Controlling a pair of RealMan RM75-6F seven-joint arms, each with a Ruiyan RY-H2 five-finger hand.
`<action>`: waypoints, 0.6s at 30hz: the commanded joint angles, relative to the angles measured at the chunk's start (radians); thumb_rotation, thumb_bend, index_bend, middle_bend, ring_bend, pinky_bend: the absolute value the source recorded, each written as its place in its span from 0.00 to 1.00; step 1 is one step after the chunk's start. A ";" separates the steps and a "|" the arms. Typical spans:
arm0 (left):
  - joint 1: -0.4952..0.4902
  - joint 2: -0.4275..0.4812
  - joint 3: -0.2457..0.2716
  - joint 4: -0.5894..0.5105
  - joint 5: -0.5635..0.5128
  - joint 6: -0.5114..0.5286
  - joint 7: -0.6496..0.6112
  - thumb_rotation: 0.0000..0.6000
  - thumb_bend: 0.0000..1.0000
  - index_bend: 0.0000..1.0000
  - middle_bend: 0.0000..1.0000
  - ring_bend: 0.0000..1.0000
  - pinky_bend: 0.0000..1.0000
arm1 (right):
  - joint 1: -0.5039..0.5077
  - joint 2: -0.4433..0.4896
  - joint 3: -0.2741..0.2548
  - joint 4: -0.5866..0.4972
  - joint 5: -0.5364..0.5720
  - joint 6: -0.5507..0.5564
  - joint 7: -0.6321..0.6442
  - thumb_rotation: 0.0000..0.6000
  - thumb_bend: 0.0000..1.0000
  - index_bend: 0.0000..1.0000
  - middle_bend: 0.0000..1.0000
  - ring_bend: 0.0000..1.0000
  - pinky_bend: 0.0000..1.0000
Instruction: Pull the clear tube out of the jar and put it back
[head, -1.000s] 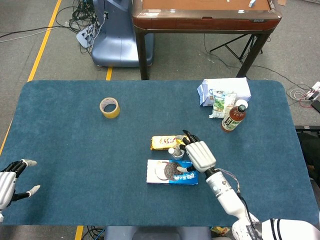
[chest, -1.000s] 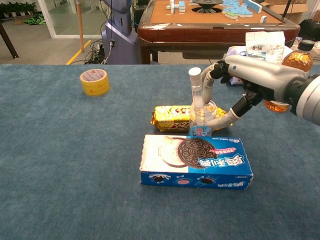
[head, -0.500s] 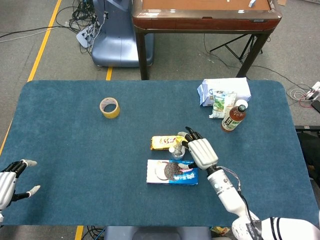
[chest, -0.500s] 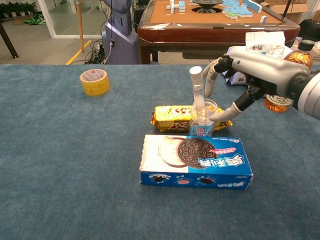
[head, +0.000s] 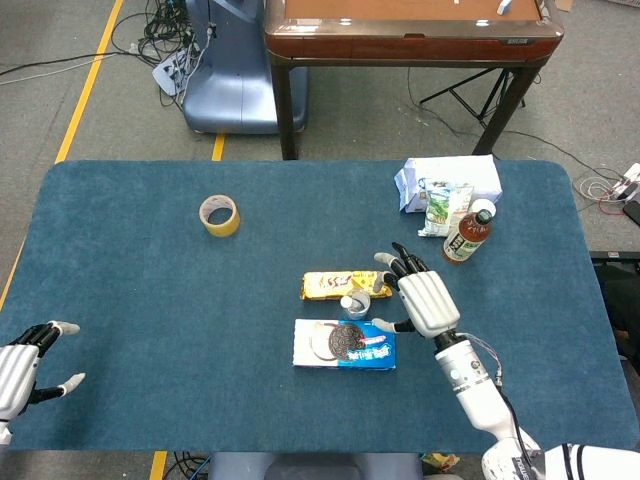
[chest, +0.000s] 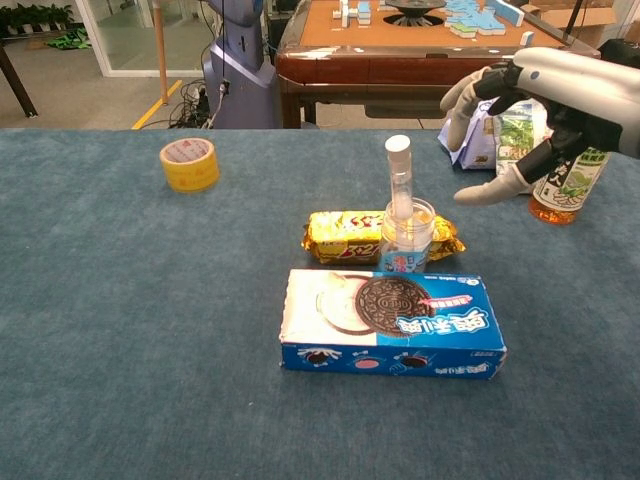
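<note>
The tube (chest: 400, 178) stands in the jar (chest: 407, 238) — mid-table. Right hand (chest: 530, 105) hovers beside it, fingers spread, empty. Left hand (head: 22, 366) — open at the near left edge.

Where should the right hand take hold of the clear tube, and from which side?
Pinch the clear tube on its bare upper part, just under the white cap, above the jar rim. It stands nearly upright there. Probably come from the right, where the open right hand is; the cookie box blocks the front.
</note>
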 joint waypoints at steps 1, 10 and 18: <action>-0.001 0.000 0.001 -0.001 0.000 -0.003 0.001 1.00 0.17 0.31 0.31 0.27 0.46 | 0.007 -0.022 0.009 0.027 -0.003 -0.005 0.013 1.00 0.11 0.47 0.19 0.03 0.15; 0.000 0.004 0.000 0.002 -0.002 -0.001 -0.018 1.00 0.17 0.31 0.31 0.27 0.46 | 0.041 -0.093 0.021 0.090 0.011 -0.043 0.026 1.00 0.11 0.47 0.19 0.03 0.15; 0.001 0.008 0.002 0.001 0.004 0.004 -0.030 1.00 0.16 0.31 0.31 0.27 0.46 | 0.062 -0.146 0.021 0.132 0.013 -0.055 0.008 1.00 0.18 0.47 0.19 0.03 0.15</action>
